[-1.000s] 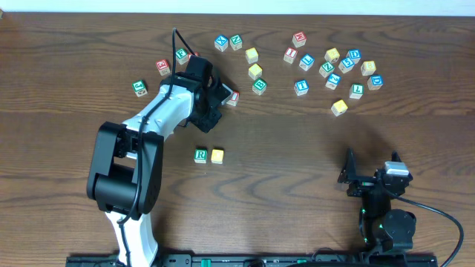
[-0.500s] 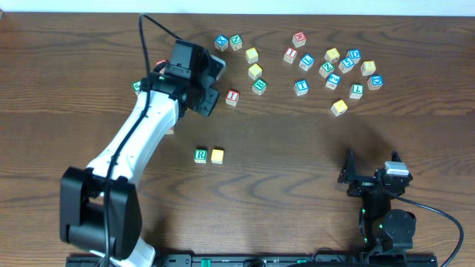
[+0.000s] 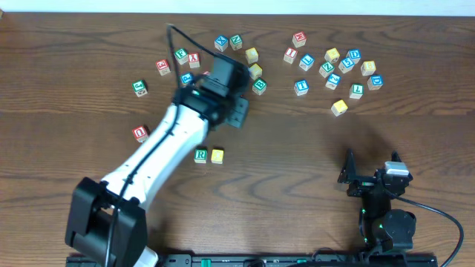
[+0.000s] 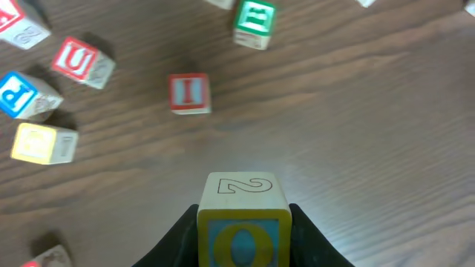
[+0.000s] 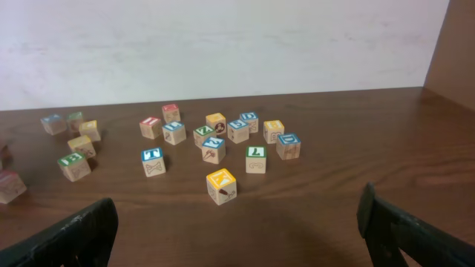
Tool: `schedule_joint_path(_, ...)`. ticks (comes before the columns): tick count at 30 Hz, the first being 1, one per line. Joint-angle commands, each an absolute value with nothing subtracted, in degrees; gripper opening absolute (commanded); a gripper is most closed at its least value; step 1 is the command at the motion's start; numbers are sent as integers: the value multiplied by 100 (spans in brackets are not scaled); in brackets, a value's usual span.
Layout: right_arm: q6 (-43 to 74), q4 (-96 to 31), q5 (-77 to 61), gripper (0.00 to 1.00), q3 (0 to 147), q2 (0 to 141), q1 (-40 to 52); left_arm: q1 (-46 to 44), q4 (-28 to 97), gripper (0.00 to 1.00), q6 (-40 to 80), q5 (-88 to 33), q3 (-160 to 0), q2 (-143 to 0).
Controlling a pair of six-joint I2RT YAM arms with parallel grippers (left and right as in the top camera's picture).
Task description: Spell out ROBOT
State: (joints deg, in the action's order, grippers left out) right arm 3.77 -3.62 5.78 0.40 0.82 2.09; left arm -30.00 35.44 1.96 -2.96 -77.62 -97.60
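Small yellow-faced wooden O cube is wedged squarely between the left gripper jaws, clamped on both sides; right gripper jaws gaping wide apart.

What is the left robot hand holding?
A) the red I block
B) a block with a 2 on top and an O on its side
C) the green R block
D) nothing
B: in the left wrist view the left gripper squeezes the O block, its 2 face up, while the red I block lies free on the table.
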Motion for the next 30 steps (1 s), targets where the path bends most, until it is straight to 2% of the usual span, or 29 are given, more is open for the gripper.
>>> schedule_joint_path(1, 309, -381, 563, 99, 30, 38, 154, -3319, 3553, 19, 530, 222, -7876, -9664)
schedule_joint_path(4, 311, -384, 563, 99, 30, 38, 154, -3498, 3581, 19, 880, 222, -7876, -9666)
schedule_joint_path(6, 311, -381, 563, 99, 30, 38, 154, -3555, 3621, 14, 1205, 220, -7846, -9668)
schedule_joint_path(15, 311, -381, 563, 99, 30, 38, 154, -3820, 3854, 12, 1761, 222, -7682, -9859)
schedule_joint_path(27, 311, -381, 563, 99, 30, 38, 154, -4501, 3839, 12, 1837, 220, -7682, -10565)
schedule_joint_path(30, 311, -384, 563, 99, 30, 38, 154, -4558, 3811, 8, 1859, 222, -7682, -10724)
